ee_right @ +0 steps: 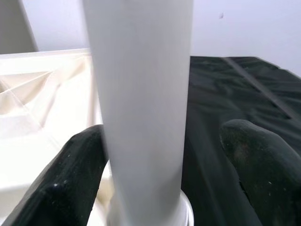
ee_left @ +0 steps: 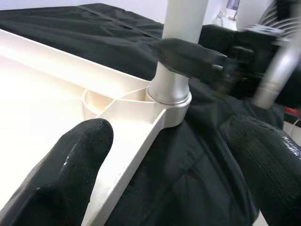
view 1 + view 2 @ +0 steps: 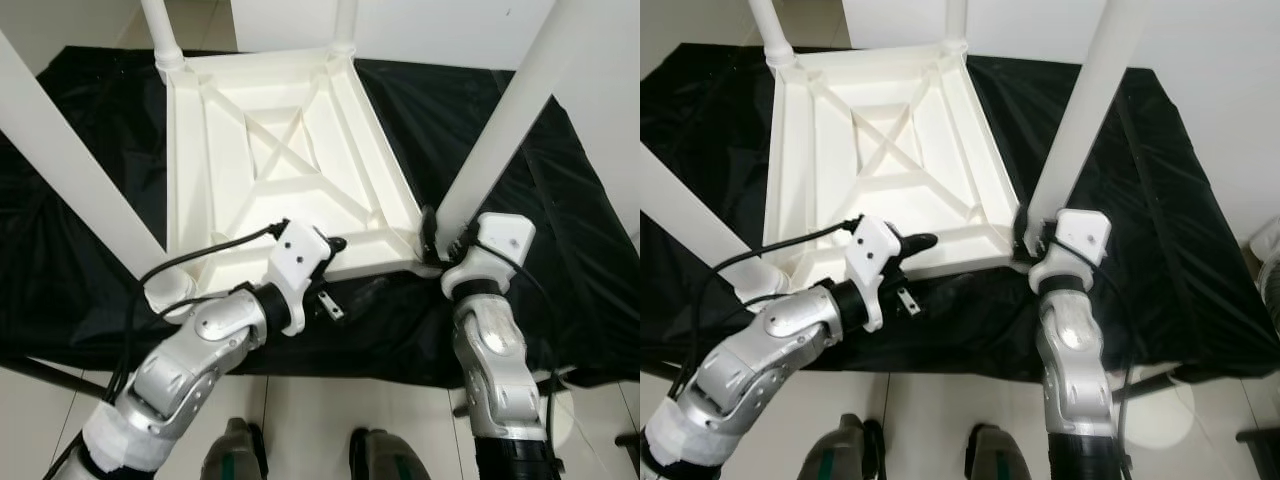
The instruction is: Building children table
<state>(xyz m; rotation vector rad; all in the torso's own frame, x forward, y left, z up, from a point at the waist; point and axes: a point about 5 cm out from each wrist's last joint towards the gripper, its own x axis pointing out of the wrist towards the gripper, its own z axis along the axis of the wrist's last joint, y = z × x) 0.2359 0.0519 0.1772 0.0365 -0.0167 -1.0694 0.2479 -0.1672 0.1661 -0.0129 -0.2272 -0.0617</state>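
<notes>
At table (image 3: pixel 290 170) rim — left gripper (image 2: pixel 164 165) fingers apart; right gripper (image 1: pixel 155 160) spread around leg (image 1: pixel 141 94).

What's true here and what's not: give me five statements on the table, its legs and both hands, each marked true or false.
1. The white table lies upside down on a black cloth. True.
2. The right hand is at the far left leg. False: its fingers sit on either side of the near right leg, close to its base.
3. The left hand grips a screwdriver. False: it is open and empty, at the table's near rim.
4. A leg stands in each of the four corners. True.
5. The right hand is clamped shut on its leg. False: one finger stands clear of the leg.
</notes>
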